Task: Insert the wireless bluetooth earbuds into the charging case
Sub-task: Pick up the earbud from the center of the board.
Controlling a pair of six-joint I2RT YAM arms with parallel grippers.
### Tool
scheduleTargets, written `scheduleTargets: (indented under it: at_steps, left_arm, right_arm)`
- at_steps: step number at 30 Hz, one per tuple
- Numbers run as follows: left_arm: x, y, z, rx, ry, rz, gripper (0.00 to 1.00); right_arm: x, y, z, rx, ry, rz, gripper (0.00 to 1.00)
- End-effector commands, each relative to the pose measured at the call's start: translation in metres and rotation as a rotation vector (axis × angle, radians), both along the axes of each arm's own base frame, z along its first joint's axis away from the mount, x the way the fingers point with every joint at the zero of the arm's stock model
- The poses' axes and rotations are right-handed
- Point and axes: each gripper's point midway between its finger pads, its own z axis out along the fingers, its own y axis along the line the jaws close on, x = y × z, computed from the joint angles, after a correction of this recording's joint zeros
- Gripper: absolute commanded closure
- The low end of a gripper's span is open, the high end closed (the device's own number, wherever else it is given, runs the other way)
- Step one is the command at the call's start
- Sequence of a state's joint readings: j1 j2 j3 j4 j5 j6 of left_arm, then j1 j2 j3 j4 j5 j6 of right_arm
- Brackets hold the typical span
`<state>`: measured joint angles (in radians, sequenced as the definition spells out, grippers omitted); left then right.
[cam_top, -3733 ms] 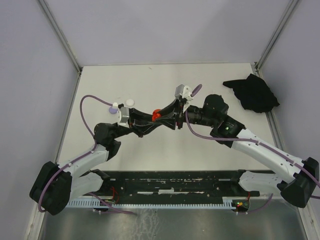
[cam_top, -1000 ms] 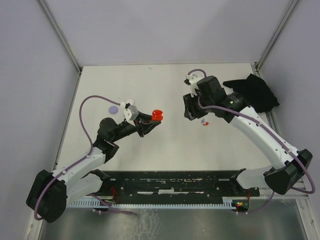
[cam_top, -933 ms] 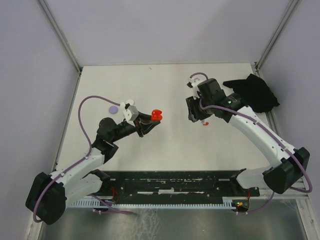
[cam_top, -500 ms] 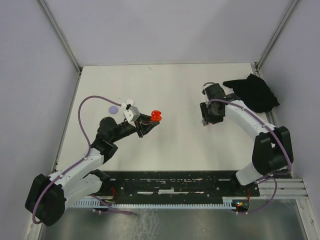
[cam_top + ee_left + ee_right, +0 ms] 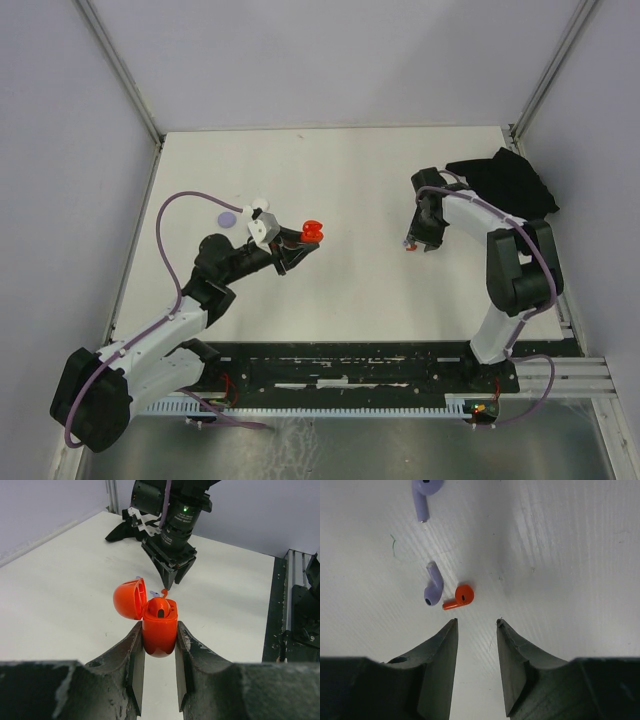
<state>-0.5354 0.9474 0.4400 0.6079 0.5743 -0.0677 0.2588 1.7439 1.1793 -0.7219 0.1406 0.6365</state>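
You are roughly midway, by my reckoning: your left gripper [image 5: 158,635] is pinching the orange charging case [image 5: 160,617] upright, long axis vertical, mouth facing up, lid hanging open to the left (whether a bud is already sitting inside, I cannot tell). Your right gripper [image 5: 476,630] is hovering, jaws spread and empty, over the orange earbud [image 5: 462,596], which is lying flat on the table [image 5: 560,555] just beside a lilac earbud [image 5: 433,587], stem pointing lower-left in the wrist view; picking and seating are remaining.
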Motion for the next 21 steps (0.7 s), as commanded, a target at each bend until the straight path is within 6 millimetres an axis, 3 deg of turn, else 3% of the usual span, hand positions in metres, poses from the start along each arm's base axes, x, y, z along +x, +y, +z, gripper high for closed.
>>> scheduleTargets:
  at_steps: [1,13,21]
  left_arm:
    - [0.004,-0.001,0.031,-0.036,-0.108,0.005,0.97]
    - [0.003,-0.001,0.031,-0.038,-0.110,0.002,0.97]
    - [0.003,-0.001,0.029,-0.036,-0.108,0.002,0.97]
  right_arm:
    - [0.016,-0.004,0.001,-0.013,-0.024,-0.192,0.56]
    - [0.032,0.002,-0.013,0.011,-0.049,-0.243,0.60]
    - [0.029,0.007,-0.028,0.024,-0.004,-0.228,0.65]
